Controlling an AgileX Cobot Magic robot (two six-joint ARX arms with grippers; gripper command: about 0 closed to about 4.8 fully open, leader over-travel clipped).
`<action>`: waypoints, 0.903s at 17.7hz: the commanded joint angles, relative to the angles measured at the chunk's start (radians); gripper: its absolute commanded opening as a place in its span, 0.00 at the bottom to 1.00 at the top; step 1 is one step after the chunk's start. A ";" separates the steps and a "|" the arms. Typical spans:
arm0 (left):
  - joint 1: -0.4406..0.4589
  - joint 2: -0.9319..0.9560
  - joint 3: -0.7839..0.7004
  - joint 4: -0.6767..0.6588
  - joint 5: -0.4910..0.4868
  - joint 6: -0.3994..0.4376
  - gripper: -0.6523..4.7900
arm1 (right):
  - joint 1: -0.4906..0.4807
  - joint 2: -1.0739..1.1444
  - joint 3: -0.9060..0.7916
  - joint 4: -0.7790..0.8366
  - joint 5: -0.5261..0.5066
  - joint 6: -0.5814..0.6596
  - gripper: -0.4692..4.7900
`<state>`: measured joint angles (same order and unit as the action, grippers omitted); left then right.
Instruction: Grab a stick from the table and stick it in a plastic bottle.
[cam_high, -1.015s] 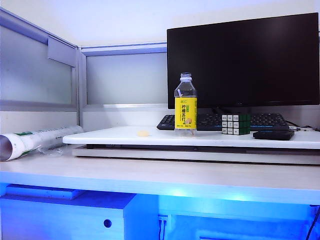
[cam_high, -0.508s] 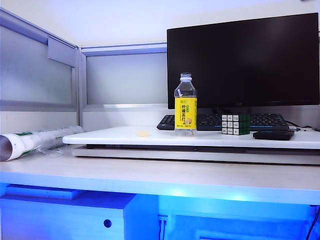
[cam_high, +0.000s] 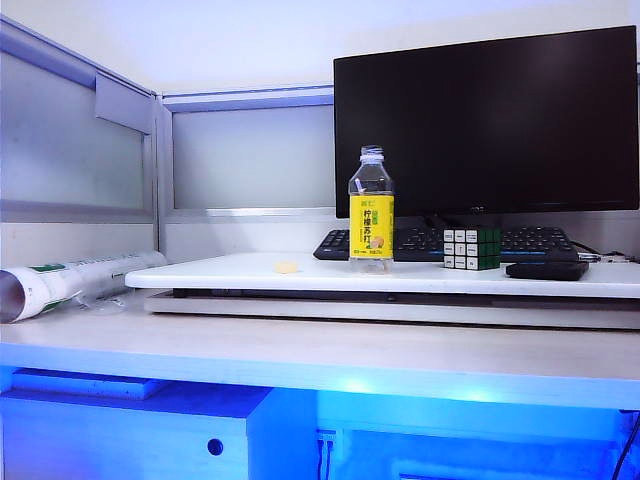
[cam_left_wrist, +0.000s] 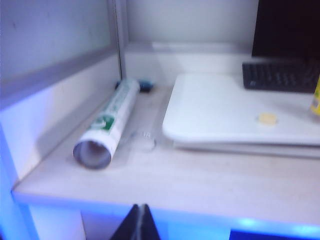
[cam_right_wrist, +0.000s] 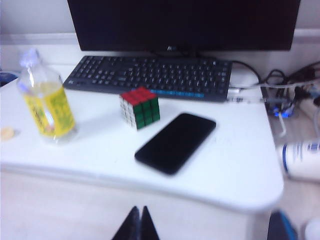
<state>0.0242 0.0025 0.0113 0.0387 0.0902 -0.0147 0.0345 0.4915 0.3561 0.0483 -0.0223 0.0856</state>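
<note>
Raised board (cam_high: 420, 277) lay on the table (cam_high: 300, 355). On the board, left to right: small lump (cam_high: 287, 267), plastic bottle (cam_high: 371, 210), puzzle cube (cam_high: 471, 247), phone (cam_high: 546, 269). Keyboard (cam_high: 440, 243) behind them, monitor (cam_high: 487, 120) behind that. Rolled tube (cam_high: 70, 282) left of the board.

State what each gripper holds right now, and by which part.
Nothing. The left gripper and the right gripper are both shut on nothing, back at the near table edge. A stick is visible in the bottle.
</note>
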 joint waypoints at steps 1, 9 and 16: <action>0.001 0.001 0.001 -0.059 0.000 0.007 0.11 | 0.003 -0.107 -0.105 0.008 0.002 0.047 0.08; 0.001 0.001 0.000 -0.161 -0.012 0.007 0.11 | 0.003 -0.450 -0.344 -0.101 0.004 0.092 0.08; 0.001 0.000 0.000 -0.176 -0.016 0.003 0.11 | 0.003 -0.487 -0.344 -0.204 0.000 0.071 0.08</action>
<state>0.0246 0.0025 0.0109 -0.1383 0.0746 -0.0151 0.0368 0.0044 0.0120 -0.1577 -0.0223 0.1600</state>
